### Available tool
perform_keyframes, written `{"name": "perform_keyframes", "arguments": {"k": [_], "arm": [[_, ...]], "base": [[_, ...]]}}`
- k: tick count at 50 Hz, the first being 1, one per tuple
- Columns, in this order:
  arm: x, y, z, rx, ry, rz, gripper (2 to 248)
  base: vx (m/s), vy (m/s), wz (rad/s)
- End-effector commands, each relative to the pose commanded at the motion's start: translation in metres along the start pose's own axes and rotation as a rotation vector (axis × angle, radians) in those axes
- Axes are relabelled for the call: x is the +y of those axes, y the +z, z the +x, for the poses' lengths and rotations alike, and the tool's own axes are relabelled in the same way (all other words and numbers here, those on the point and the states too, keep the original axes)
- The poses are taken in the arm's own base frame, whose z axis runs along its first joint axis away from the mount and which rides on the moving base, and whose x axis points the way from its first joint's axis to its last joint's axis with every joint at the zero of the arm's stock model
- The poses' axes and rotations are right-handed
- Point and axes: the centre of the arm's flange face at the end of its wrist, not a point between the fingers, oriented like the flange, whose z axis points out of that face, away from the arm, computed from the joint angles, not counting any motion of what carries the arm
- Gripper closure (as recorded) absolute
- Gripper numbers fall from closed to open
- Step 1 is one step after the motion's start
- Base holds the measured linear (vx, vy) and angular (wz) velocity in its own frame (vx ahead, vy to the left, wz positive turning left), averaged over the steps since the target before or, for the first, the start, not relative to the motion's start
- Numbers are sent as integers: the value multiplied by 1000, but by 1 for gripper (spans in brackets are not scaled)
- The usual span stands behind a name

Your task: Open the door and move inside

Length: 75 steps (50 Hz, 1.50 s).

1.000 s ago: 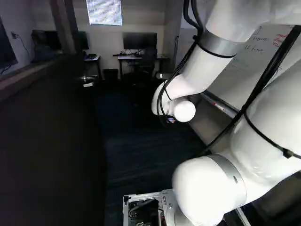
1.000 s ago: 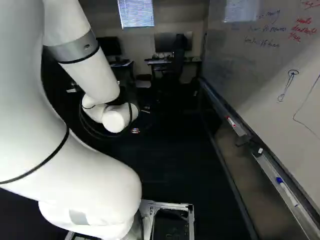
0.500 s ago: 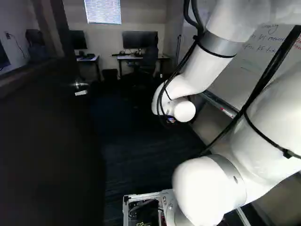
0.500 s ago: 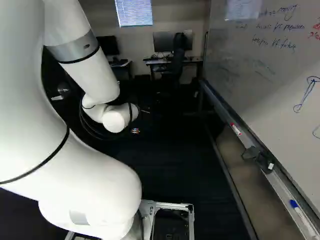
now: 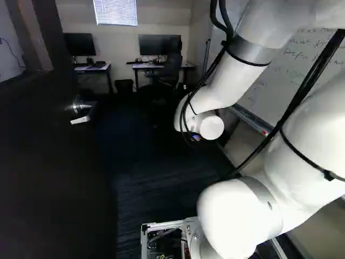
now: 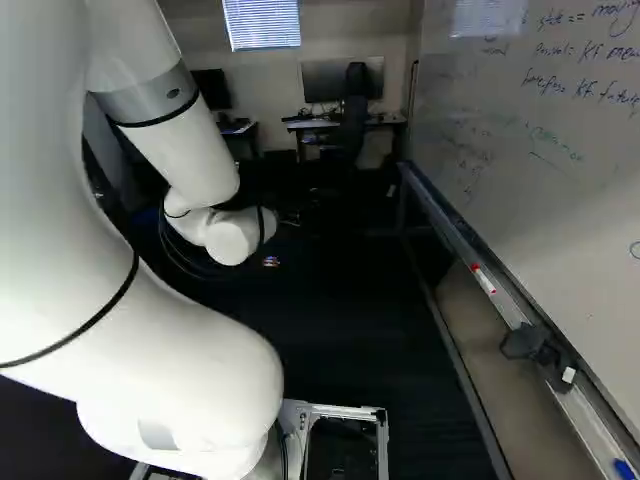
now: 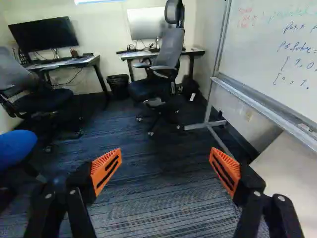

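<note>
Robot arm beside an open door, facing into an office

A dark door (image 5: 48, 178) stands open, filling the left side of the left base view. Its metal handle (image 5: 82, 107) is at the upper left, near the door's far edge. The white arm (image 5: 221, 86) rises on the right of that view and bends toward the upper middle, with black cables along it.

In the wrist view, the black end effector (image 7: 165, 153) has its two orange-padded fingers spread wide apart, with striped carpet (image 7: 163, 198) visible between them. Ahead of it, a grey-backed office chair (image 7: 168, 54) stands at a worktop (image 7: 195, 52) bearing a monitor (image 7: 146, 22). A dark bin (image 7: 119, 85) sits between this worktop and a second one, which carries a black monitor (image 7: 44, 35); another grey chair (image 7: 25, 79) is in front of that. A rounded blue thing (image 7: 17, 148) is partly visible near the finger farther from the whiteboard.

The whiteboard (image 6: 540, 180), covered in handwriting, takes up the upper right of the right base view. Along its lower edge, a tray (image 6: 592, 425) holds a red-capped marker (image 6: 483, 278) and a dark object (image 6: 522, 342). A window with blinds (image 6: 262, 22) is at the upper left.
</note>
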Motion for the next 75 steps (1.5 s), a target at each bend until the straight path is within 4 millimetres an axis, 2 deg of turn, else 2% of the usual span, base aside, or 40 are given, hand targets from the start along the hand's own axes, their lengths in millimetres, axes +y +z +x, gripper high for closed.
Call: {"name": "perform_keyframes", "arguments": {"k": [75], "arm": [[0, 0, 0, 0, 0, 0, 3]], "base": [[188, 3, -14]]}}
